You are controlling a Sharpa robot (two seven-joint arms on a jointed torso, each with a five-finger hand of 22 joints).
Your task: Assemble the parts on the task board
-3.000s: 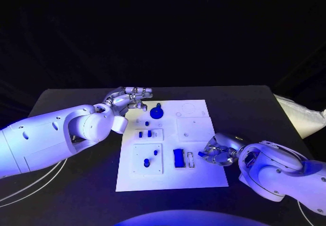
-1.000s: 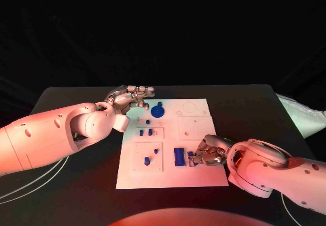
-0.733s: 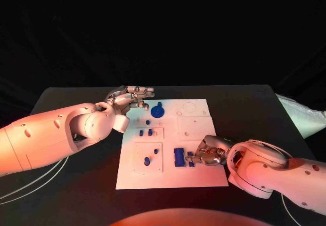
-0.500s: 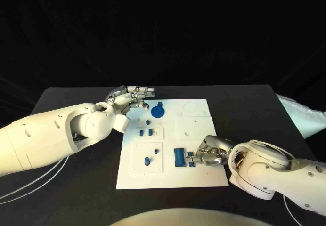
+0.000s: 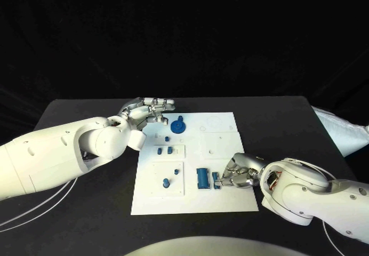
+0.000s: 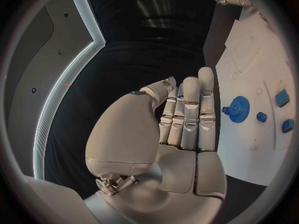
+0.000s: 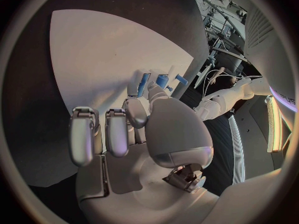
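White rectangular task board (image 5: pixel 223 200) lies flat mid-table on the black tabletop (image 5: pixel 299 122).

Blue parts, counted in the head view:
- 1 round blue gear-like disc (image 5: pixel 178 127) near the board's far end, with a small blue knob just beyond it.
- 2 short blue pegs (image 5: pixel 163 151) side by side in the small raised square plate in the middle of the board's left half.
- 2 small blue oval pieces (image 5: pixel 170 178) on the larger raised square plate nearer the robot, one beyond the other, apart.
- 1 upright blue rectangular block (image 5: pixel 202 178) right of that plate.
- 1 small blue piece (image 5: pixel 216 182) just right of the block, at the right hand's fingertips.

Right hand (image 5: pixel 238 174): reaches in over the board's right edge, fingers curled down onto the small blue piece. Right wrist view shows the thumb's tip at a thin blue piece (image 7: pixel 144 83), other fingers (image 7: pixel 117 129) bent beside. Reads as the thumb pressing or leaving that piece, already set in its holder, beside the block.

Left hand (image 5: pixel 146 112): hovers at the board's far left corner, just left of the gear disc, not touching it. Left wrist view shows the fingers (image 6: pixel 190 112) straight and together, thumb folded alongside, nothing held.
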